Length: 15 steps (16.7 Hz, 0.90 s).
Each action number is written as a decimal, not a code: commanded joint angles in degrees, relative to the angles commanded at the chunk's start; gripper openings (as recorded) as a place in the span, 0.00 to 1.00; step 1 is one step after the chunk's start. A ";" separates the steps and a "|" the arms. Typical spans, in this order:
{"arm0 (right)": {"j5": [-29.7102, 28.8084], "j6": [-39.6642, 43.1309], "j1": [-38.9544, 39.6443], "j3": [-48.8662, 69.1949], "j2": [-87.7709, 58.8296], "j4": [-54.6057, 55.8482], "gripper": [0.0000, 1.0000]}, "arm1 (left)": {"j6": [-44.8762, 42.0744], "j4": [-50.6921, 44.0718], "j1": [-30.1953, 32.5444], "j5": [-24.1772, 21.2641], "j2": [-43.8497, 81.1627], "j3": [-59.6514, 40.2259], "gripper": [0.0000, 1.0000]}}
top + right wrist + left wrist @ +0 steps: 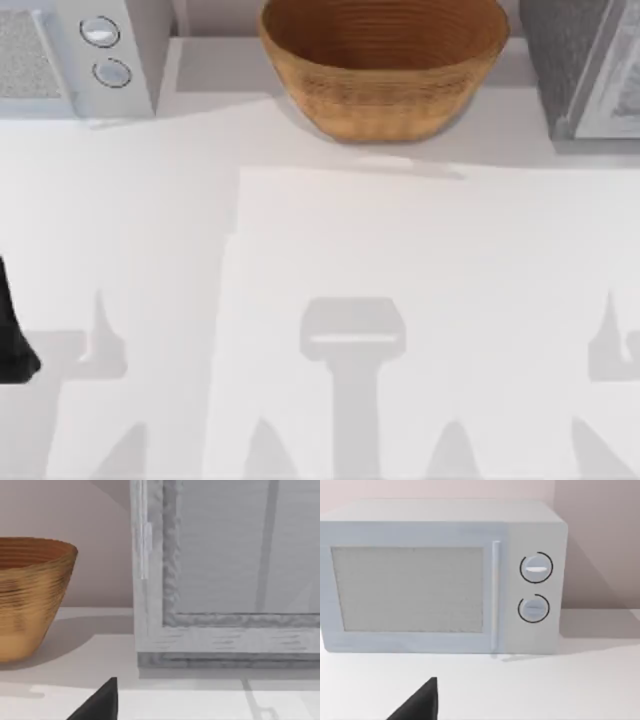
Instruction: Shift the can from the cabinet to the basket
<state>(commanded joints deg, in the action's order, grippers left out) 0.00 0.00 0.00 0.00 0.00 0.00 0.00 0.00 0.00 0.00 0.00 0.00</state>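
Flanking basket (pixel 380 100) — cabinet (pixel 560 50), white box (pixel 140 60)

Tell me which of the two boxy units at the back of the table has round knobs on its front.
The white box at the table's back left; two round knobs sit beside its door. The dark grey speckled cabinet at back right shows none.

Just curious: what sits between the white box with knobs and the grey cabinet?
The wicker basket, at the table's back in the top view, between the box and cabinet.
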 joint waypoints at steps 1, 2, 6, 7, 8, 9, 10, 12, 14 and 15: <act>0.00 0.00 0.00 0.00 0.00 0.00 1.00 | 0.00 0.00 0.00 0.00 0.00 0.00 1.00; 0.00 0.00 0.00 0.00 0.00 0.00 1.00 | 0.00 0.00 0.00 0.00 0.00 0.00 1.00; -0.44 -0.08 0.65 5.48 -3.33 -0.74 1.00 | 0.00 0.00 0.00 0.00 0.00 0.00 1.00; -0.68 -0.12 0.93 8.01 -5.02 -1.19 1.00 | 0.00 0.00 0.00 0.00 0.00 0.00 1.00; -0.98 -0.15 1.24 10.91 -7.03 -1.74 1.00 | 0.00 0.00 0.00 0.00 0.00 0.00 1.00; -1.32 -0.19 1.59 14.13 -9.33 -2.40 1.00 | 0.00 0.00 0.00 0.00 0.00 0.00 1.00; -1.71 -0.23 1.96 17.64 -11.90 -3.15 1.00 | 0.00 0.00 0.00 0.00 0.00 0.00 1.00; -2.59 -0.32 2.79 25.46 -17.74 -4.92 1.00 | 0.00 0.00 0.00 0.00 0.00 0.00 1.00; -3.58 -0.41 3.69 34.03 -24.29 -6.96 1.00 | 0.00 0.00 0.00 0.00 0.00 0.00 1.00; -4.10 -0.46 4.15 38.51 -27.75 -8.06 1.00 | 0.00 0.00 0.00 0.00 0.00 0.00 1.00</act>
<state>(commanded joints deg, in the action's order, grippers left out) -4.10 -0.46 4.15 38.51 -27.75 -8.06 0.00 0.00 0.00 0.00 0.00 0.00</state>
